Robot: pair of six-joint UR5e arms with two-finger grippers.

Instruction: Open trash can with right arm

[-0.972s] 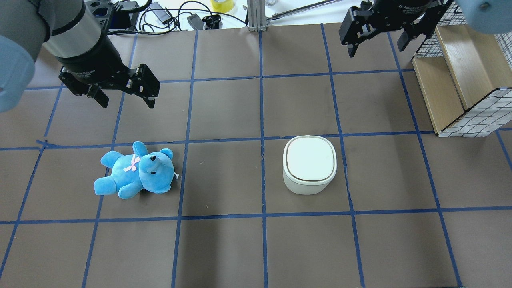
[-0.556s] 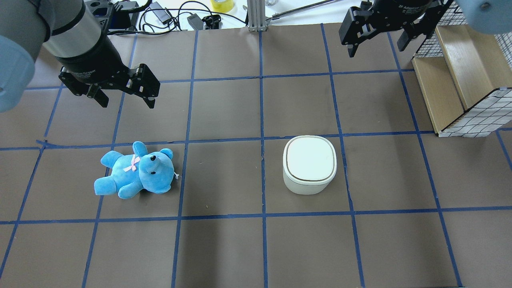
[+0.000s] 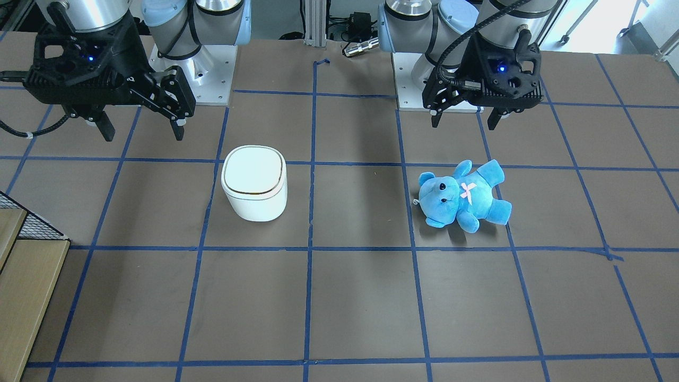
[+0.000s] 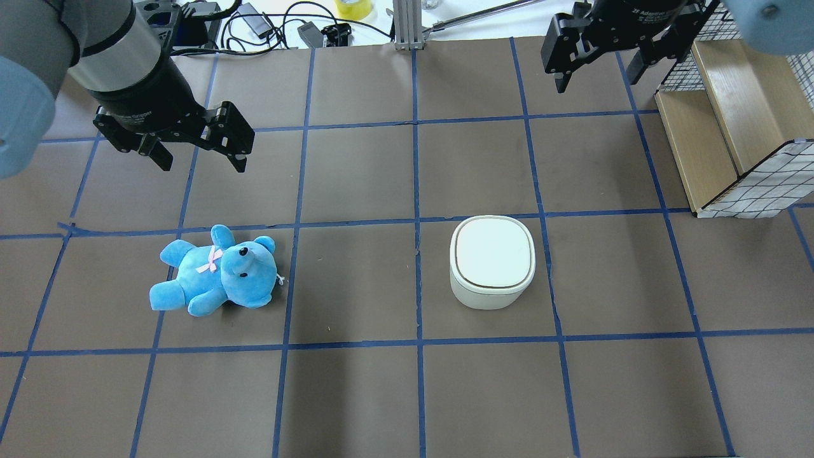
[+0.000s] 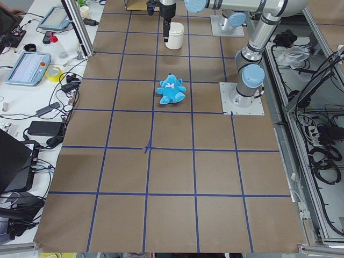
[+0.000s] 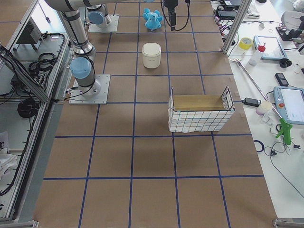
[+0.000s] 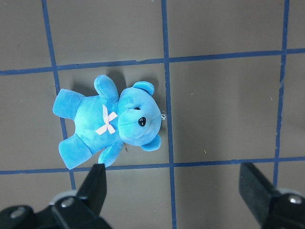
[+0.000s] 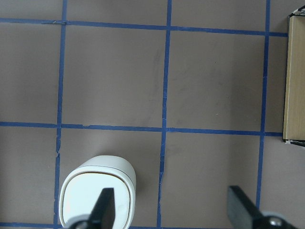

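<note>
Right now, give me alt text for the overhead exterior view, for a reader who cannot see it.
A white trash can, lid shut, stands right of centre on a brown table gridded with blue tape. The right gripper hangs open at top right, well apart from it; the left gripper hangs open at upper left, near a blue plush bear.

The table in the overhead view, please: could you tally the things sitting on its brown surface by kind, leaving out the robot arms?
Trash can: 1
Blue plush bear: 1
Wire basket: 1
Total: 3
</note>
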